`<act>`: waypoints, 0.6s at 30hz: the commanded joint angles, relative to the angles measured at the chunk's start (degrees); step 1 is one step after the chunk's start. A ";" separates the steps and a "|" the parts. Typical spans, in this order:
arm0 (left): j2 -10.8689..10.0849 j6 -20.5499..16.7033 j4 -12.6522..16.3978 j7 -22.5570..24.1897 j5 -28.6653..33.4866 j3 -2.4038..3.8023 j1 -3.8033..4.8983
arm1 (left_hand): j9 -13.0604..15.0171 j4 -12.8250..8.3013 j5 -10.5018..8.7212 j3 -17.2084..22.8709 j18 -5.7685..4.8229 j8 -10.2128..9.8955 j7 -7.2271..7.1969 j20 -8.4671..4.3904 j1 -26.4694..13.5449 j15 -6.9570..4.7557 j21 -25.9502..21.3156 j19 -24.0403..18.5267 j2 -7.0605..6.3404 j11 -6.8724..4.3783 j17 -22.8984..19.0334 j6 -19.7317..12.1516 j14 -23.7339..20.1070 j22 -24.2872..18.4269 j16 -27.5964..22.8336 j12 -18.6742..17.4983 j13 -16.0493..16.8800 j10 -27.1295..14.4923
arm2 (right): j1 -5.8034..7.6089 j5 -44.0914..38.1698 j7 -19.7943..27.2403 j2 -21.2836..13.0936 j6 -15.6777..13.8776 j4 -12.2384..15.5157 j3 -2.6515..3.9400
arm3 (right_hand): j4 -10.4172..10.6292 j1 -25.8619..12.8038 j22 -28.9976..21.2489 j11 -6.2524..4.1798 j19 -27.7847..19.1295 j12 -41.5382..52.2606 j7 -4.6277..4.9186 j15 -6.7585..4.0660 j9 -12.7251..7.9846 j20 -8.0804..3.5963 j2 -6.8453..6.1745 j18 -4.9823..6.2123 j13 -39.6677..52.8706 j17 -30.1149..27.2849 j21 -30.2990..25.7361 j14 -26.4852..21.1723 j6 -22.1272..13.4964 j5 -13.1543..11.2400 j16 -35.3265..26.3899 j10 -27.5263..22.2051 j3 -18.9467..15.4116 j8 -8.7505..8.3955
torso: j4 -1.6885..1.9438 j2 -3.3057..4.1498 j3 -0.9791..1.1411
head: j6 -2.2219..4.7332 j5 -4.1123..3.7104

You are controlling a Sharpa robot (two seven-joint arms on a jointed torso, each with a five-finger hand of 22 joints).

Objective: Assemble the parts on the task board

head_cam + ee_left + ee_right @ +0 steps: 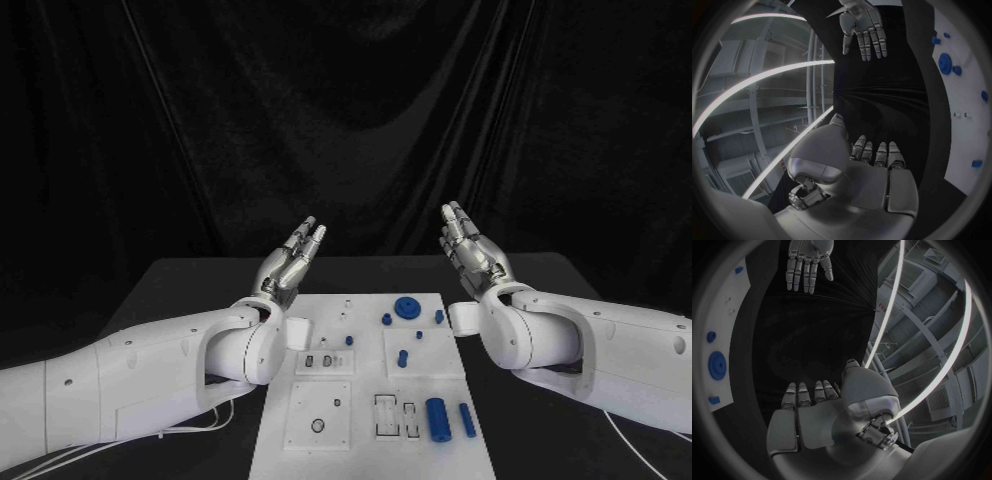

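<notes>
Blue parts (436,419) lie on the white board (289,440), likely light and rigid; pinch their sides. Left hand (293,258) and right hand (470,250) raised, fingers apart, empty.

Backdrop: a black curtain (346,110) hung in folds behind the far edge.
Table: the black table (188,285) stood before it.
Light: long white light strips (767,75) curved overhead.

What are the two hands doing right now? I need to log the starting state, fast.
Left hand: open, fingers straight, holding nothing, raised above the task board.
Right hand: open, fingers straight, holding nothing, raised too.
</notes>
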 commanded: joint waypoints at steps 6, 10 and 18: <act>0.89 20.99 -1.08 12.67 8.43 -3.26 2.75 | -0.22 0.90 0.48 -0.98 -0.42 0.02 -1.64 -5.68 2.39 -9.74 -0.20 0.04 1.45 -1.47 -0.05 -2.60 -0.02 -0.06 -0.21 -0.38 -0.09 0.03 | 0.49 4.30 2.17 0.03 5.65 -0.06 -0.31 | 0.05 1.25 -0.08 0.31 -0.02 -0.28 0.12 -12.23 -0.10 -5.56 -0.48 0.82 -0.07 -0.09 -0.34 -0.02 0.01 -0.43 -0.24 -0.02 -0.51 -0.33 | -0.03 0.02 0.01 | -0.01 0.00; 1.08 24.08 -1.36 14.28 9.62 -4.18 3.41 | -0.24 0.89 0.39 -1.25 1.48 0.00 -1.68 -1.22 2.41 -8.28 -0.20 0.04 1.64 -1.62 -0.05 -2.82 -0.02 -0.06 -0.21 -0.38 -0.09 0.03 | 0.49 4.30 2.17 0.03 5.65 -0.06 -0.31 | 0.11 1.36 -0.08 0.93 -0.02 -0.28 0.80 -11.48 -0.10 -4.30 -0.51 0.87 -0.07 -0.09 -0.34 -0.02 0.01 -1.03 -0.24 -0.02 -0.61 -0.33 | -0.03 0.02 0.01 | -0.01 0.00; 1.31 24.31 -3.86 14.84 8.33 -4.59 3.33 | -0.24 0.86 0.69 -1.14 1.86 0.00 -1.46 -0.84 2.67 -7.57 -0.20 0.04 1.84 -1.33 -0.05 -2.84 -0.02 -0.06 -0.21 -0.38 -0.09 0.03 | 0.49 3.72 2.25 -1.01 12.28 -1.00 -0.31 | -0.01 2.45 -0.08 2.77 -0.02 -0.28 1.66 -9.58 -0.10 -2.09 -0.86 0.90 -0.07 -0.09 -0.34 -0.02 0.01 -1.21 -0.24 -0.02 -0.56 -0.33 | -0.08 -0.04 0.00 | -2.66 0.29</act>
